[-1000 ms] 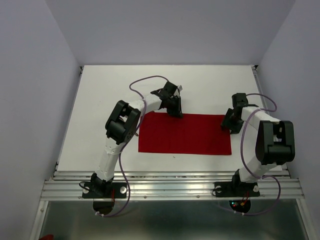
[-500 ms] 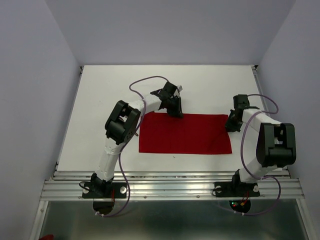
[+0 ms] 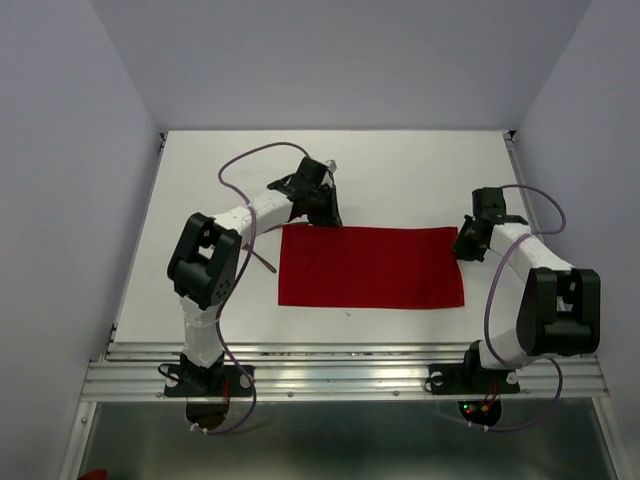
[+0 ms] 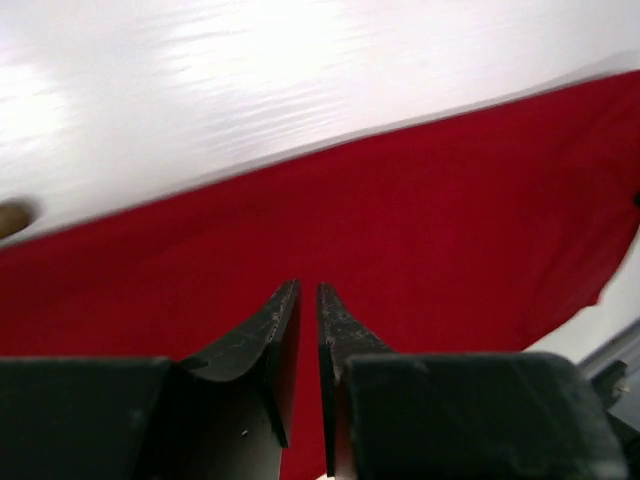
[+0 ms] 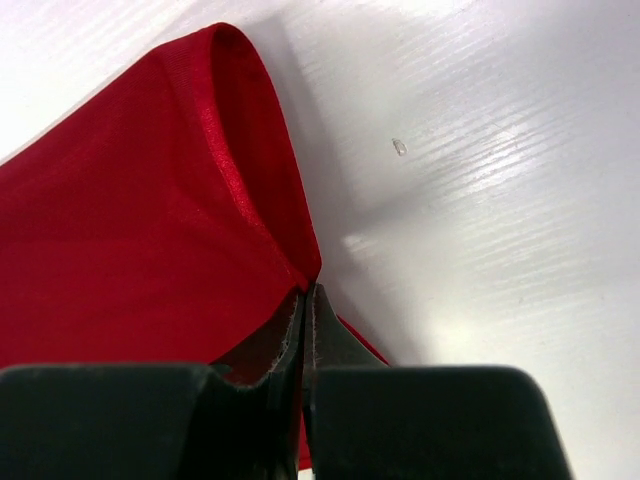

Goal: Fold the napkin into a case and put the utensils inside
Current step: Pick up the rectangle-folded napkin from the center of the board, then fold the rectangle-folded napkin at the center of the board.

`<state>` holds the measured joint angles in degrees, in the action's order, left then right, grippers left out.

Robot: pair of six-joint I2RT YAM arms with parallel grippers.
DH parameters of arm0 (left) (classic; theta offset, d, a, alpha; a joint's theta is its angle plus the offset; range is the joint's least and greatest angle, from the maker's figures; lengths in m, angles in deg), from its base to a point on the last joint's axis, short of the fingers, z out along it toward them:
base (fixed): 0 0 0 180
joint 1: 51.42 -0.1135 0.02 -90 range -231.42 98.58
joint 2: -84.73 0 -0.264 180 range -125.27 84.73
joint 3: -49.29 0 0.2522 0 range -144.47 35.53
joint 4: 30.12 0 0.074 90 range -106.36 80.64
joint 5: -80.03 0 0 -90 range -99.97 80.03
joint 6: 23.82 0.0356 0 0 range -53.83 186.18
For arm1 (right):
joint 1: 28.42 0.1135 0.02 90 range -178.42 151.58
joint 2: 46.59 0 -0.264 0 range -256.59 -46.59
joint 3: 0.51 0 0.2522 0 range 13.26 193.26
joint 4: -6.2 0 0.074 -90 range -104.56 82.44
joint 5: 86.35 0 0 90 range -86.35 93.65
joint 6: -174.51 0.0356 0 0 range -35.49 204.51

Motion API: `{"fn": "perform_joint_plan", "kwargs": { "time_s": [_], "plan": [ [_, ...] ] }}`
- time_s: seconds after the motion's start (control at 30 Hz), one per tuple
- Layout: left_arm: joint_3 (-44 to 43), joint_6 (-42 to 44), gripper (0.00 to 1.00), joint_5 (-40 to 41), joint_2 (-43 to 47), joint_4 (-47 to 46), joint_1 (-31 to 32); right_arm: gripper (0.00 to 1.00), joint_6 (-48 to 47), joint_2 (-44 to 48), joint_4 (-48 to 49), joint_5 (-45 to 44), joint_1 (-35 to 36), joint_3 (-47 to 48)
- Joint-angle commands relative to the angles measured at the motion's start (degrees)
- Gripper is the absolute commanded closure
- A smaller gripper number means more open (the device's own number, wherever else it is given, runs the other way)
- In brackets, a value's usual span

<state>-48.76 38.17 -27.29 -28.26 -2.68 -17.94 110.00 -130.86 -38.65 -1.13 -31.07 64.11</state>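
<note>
The right tool (image 5: 306,297) was clamped on the red napkin (image 3: 370,266) at its raised side edge; the rest lay flat on the bench (image 3: 420,170) to that tool's left. The left tool (image 4: 308,292) hovered above the napkin, slightly parted and empty.

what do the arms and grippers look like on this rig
The left arm and right arm both have white links with chunky black joint housings and black bases. A thin purple cable loops along each. The left gripper and right gripper are black, each with two flat, tapered, scuffed dark fingers.
</note>
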Motion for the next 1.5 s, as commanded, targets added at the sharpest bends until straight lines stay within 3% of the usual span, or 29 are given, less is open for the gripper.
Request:
{"fn": "perform_joint_plan", "kwargs": {
  "time_s": [0.0, 0.13, 0.27, 0.7, 0.93, 1.1, 1.33, 1.47],
  "plan": [
    [8.4, 0.9, 0.76, 11.8, 10.0, 2.0, -1.0, 0.99, 0.3, 3.3, -1.9, 0.0, 0.0, 2.1],
    [21.0, 0.1, 0.76, 14.5, 16.0, 1.3, -1.1, 0.99, 0.2, 5.7, -2.1, 3.2, 0.0, 2.8],
    [26.8, -1.6, 0.76, 11.5, 16.4, -2.5, -0.7, 0.99, 0.3, 6.2, -3.4, 4.2, 0.6, 5.1],
    [28.5, -6.8, 0.76, 11.3, 11.5, -9.3, 7.3, 0.99, -2.0, 6.0, -10.5, 3.0, 1.2, 13.7],
    [23.0, -7.3, 0.76, 9.9, 9.5, -10.2, 10.6, 0.99, -0.6, 7.1, -13.1, 1.2, 4.7, 17.4],
    [20.2, -3.5, 0.75, 9.5, 13.3, -7.5, 7.8, 0.99, 1.8, 6.2, -14.3, 0.4, 8.8, 20.7],
    [26.1, -1.3, 0.73, 4.3, 21.5, -6.5, -1.6, 0.99, 3.7, 5.7, -13.6, -1.0, 10.9, 19.6],
    [28.7, -1.3, 0.73, 4.7, 20.7, -5.1, -4.1, 0.99, 4.4, 5.3, -12.9, -0.8, 12.1, 18.9]
  ]
}}
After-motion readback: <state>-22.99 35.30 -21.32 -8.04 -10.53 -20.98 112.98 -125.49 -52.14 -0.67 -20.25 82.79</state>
